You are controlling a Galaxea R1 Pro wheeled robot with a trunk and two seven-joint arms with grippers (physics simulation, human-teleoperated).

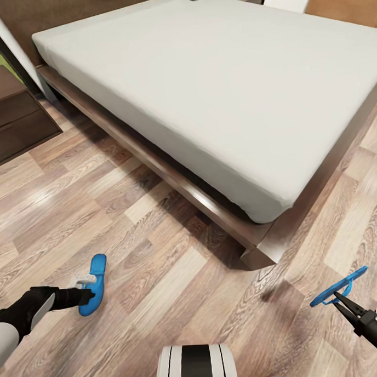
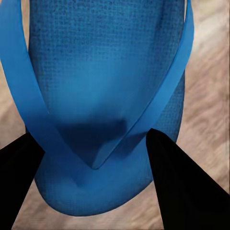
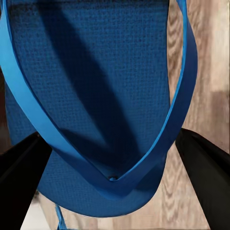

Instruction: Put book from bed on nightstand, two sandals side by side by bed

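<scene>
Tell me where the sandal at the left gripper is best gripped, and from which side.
Probably the toe end of the left sandal, from above: it is held up off the wood floor, and its straps rise into a V there, between the left gripper's fingers.

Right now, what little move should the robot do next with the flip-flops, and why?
Probably carry the right sandal, raised in the right gripper, toward the left sandal at the left gripper. They are held far apart on this side of the bed corner, not side by side.
</scene>
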